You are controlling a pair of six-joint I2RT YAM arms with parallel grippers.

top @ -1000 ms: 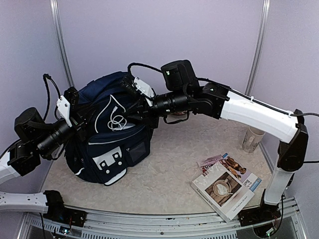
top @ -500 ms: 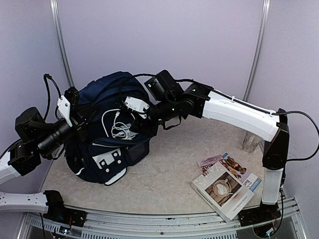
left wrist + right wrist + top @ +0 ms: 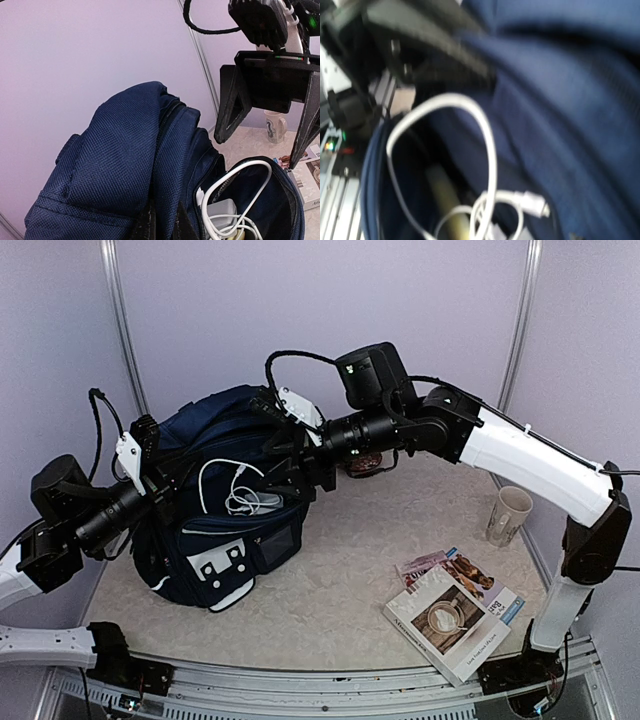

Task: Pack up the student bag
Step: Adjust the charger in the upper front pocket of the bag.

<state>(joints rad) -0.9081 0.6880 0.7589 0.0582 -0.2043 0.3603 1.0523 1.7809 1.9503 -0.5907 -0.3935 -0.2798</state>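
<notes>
The student bag (image 3: 225, 530), a navy backpack with a white patch, stands at the left of the table. Its front pocket gapes, with a white charger and coiled cable (image 3: 245, 498) lying inside. My left gripper (image 3: 165, 482) is shut on a fold of the bag's fabric beside the zip, as the left wrist view shows between my fingers (image 3: 166, 226). My right gripper (image 3: 280, 468) hovers open just above the pocket, apart from the cable. Its two dark fingers (image 3: 231, 107) stand wide apart over the charger (image 3: 222, 210). The right wrist view is blurred: a cable loop (image 3: 487, 145) over blue cloth.
Two books (image 3: 455, 608) lie at the front right of the table. A pale mug (image 3: 508, 514) stands at the far right, near the right arm's upright link. A dark round object (image 3: 365, 464) sits behind the right wrist. Purple walls with metal poles close in behind.
My right gripper pushed the charger cable farther down into the front pocket, then drew back up and opened. The left gripper kept its hold.
</notes>
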